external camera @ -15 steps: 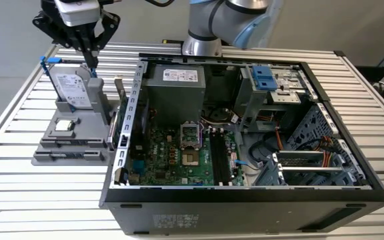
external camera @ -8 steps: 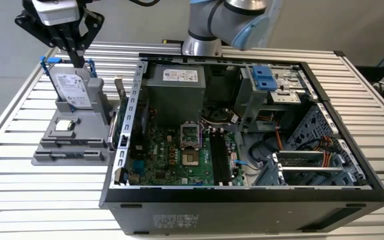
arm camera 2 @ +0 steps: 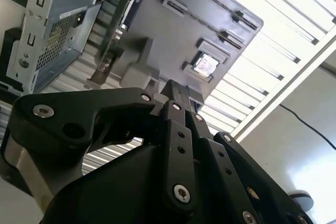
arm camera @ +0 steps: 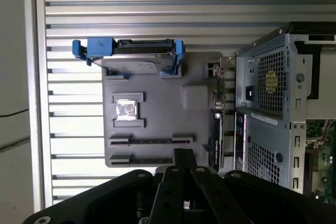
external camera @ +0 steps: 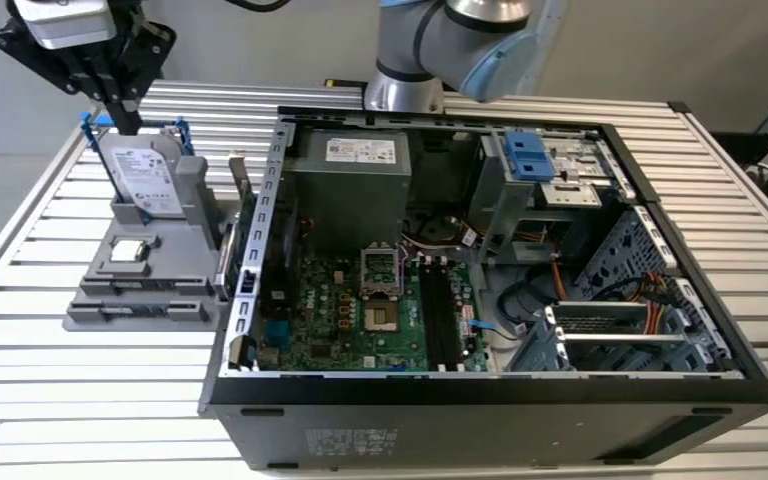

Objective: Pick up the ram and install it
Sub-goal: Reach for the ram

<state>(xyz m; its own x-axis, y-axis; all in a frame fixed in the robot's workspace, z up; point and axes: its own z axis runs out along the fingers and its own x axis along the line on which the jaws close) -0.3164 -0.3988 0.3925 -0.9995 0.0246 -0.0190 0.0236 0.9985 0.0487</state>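
The ram [external camera: 237, 215] stands on its long edge in the long slots at the near end of a gray holder [external camera: 144, 290] beside the computer case [external camera: 491, 385]. In the first wrist view it shows as a thin dark strip [arm camera: 216, 114] near the holder's lower edge [arm camera: 157, 129], and in the second wrist view as a long dark stick [arm camera 2: 118, 17] on the holder [arm camera 2: 157, 30]. Nothing grips it. The gripper [external camera: 127, 125] hangs over the far end of the holder, close above the upper end of a hard drive [external camera: 144, 175], with its fingers pressed together and nothing between them. Both wrist views show the fingers meeting at the tip [arm camera: 184, 153] [arm camera 2: 173, 85]. Whether the tip touches the drive cannot be told. The drive leans tilted in the holder with blue brackets at its top [arm camera: 139, 65]. Lower on the holder lies a small square processor chip [external camera: 127, 250] [arm camera: 126, 109] [arm camera 2: 206, 64]. To the exterior view's right the case lies open, showing a green board [external camera: 344, 310] with long black memory slots [external camera: 440, 310] and a gray power supply box [external camera: 351, 190]. Everything rests on a slatted metal table [external camera: 77, 400].
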